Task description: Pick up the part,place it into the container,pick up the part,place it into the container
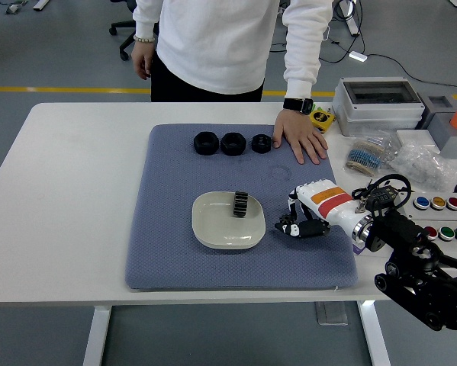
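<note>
I see my right hand low over the blue mat, just right of the white dish, its fingers curled and holding a small black part, while one black toothed part stands on edge inside the dish at its far right. Three more black parts sit in a row at the mat's far edge, and the person's hand lies flat on the mat just right of that row. To my right the table is crowded with a grey box, bagged pieces and coloured buttons
</note>
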